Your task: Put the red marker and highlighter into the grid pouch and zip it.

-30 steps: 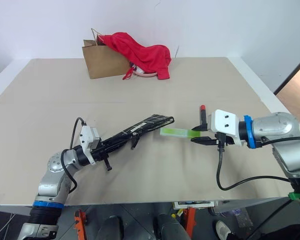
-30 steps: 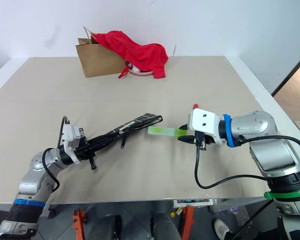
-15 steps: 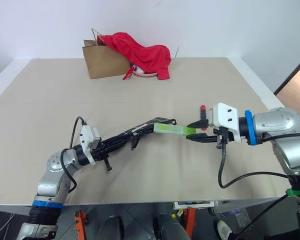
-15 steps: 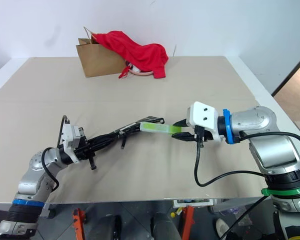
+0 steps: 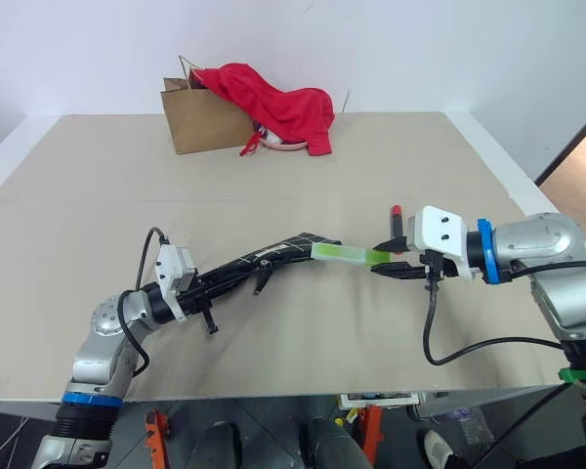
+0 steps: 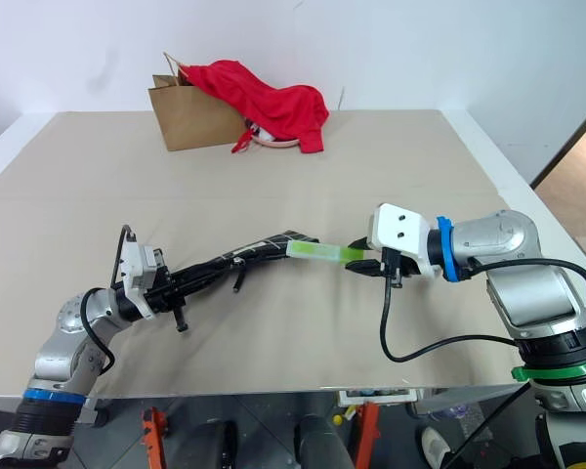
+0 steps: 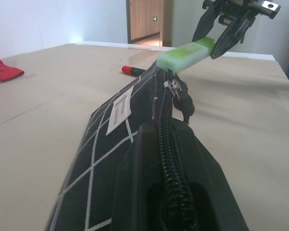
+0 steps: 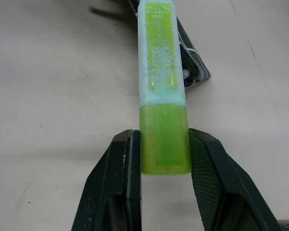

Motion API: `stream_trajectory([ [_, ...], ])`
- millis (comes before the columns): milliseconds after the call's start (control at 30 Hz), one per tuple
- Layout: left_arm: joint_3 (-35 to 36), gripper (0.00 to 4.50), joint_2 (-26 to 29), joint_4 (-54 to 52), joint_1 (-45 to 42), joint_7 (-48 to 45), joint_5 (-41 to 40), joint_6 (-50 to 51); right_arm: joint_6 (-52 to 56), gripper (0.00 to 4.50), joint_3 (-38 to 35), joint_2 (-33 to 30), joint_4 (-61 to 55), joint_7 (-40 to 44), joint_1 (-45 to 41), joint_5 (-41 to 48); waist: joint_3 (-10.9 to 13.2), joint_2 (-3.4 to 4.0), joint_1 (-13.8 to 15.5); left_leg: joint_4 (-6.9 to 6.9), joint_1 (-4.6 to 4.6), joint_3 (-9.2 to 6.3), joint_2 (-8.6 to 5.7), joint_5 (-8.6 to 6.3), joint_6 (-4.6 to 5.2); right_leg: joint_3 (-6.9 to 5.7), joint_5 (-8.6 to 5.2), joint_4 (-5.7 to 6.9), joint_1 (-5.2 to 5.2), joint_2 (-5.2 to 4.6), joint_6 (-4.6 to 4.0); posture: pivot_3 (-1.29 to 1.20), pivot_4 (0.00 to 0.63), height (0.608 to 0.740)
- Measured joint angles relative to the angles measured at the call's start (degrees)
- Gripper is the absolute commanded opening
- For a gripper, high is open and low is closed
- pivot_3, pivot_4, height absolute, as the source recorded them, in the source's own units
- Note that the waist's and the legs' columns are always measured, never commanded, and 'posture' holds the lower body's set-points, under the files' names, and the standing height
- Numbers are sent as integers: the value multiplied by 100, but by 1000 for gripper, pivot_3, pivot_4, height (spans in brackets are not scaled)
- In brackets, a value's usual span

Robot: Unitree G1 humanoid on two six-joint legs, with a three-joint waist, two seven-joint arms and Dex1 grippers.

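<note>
Brown paper bag (image 5: 200,122) at table (image 5: 98,195) far edge, red cloth (image 5: 273,103) draped over.

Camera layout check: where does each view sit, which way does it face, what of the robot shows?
Head eyes: look forward and down over the table; both arms, left hand holding the pouch.
Left wrist: along the pouch toward the right hand; marker beyond.
Right wrist: along its fingers clamping the highlighter.
All share the highlighter and pouch.
</note>
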Motion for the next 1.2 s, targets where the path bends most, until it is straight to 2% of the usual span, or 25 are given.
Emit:
stream_trajectory([
  [333, -26, 0, 34, -13, 0, 4, -2, 0, 57, 1067, -50, 34, -75, 35, -50, 226, 0, 0, 0, 0, 0, -1, 0, 0, 0, -1, 0, 0, 0, 0, 0, 0, 150, 740],
  [433, -26, 0, 45, -25, -1, 1, -4, 0, 286, 1067, -194, 34, -591, 130, 30, 629, 0, 0, 0, 0, 0, -3, 0, 0, 0, -2, 0, 0, 1, 0, 0, 0, 150, 740],
  [667, -25, 0, 62, -25, -3, -5, -7, 0, 412, 1067, -234, 21, -874, 94, 340, 678, 0, 0, -2, 7, 1, -1, 0, 0, 0, -2, 2, 0, 4, -1, 1, 0, 150, 740],
  [1200, -26, 0, 66, -26, -3, -4, -8, 0, 67, 1067, 54, 128, 65, 139, -65, 203, 0, 0, 0, 6, 1, -3, 0, 0, 0, -3, 2, 1, 4, 1, 0, 0, 150, 740],
])
